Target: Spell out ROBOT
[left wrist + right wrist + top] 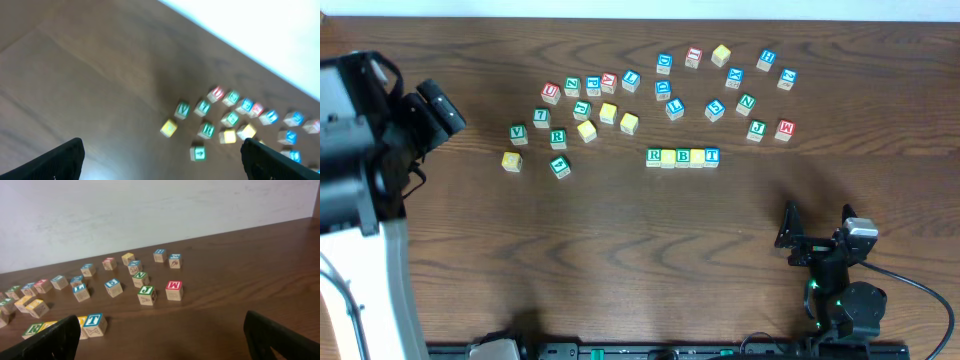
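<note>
Centrally on the desk [620, 260], a row of five blocks [682, 157] sits touching, R leftmost, T rightmost. Both left fingers [62, 162] and right fingers [280, 337] are released, holding nothing.

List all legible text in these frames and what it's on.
"R": green R block, left end of the row.
"T": blue T block, right end of the row.
"J": green J block.
"M": red M block.
"N": green N block.
"E": blue E block.
Most other letters: too small or blurred.
</note>
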Tool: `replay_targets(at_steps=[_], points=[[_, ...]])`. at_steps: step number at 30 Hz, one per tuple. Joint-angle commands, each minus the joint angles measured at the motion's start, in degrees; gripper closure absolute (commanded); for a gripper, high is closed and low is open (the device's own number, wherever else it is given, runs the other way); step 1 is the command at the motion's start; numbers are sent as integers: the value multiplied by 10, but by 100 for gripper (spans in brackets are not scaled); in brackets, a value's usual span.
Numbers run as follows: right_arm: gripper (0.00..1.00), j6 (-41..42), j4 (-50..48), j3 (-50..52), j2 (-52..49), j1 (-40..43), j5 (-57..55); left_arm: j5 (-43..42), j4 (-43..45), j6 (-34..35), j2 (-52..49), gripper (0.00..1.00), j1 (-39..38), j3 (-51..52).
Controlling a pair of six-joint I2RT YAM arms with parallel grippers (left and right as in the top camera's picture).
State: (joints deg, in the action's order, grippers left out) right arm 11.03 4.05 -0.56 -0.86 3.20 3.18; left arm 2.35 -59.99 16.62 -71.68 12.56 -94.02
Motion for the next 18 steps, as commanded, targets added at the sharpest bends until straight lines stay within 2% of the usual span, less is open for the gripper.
replay_targets(at_steps=[1, 3, 13, 18], points=[[1, -8, 0, 2, 5, 5, 3, 13, 53, -14, 76, 1, -5, 67], [1, -8, 0, 2, 5, 5, 3, 13, 131, -16, 137, 1, -5, 146], [1, -8, 0, 2, 5, 5, 3, 11, 411, -58, 351, 1, -5, 449], [1, -8, 0, 2, 5, 5, 3, 11, 529, -149, 467, 1, -41, 616]])
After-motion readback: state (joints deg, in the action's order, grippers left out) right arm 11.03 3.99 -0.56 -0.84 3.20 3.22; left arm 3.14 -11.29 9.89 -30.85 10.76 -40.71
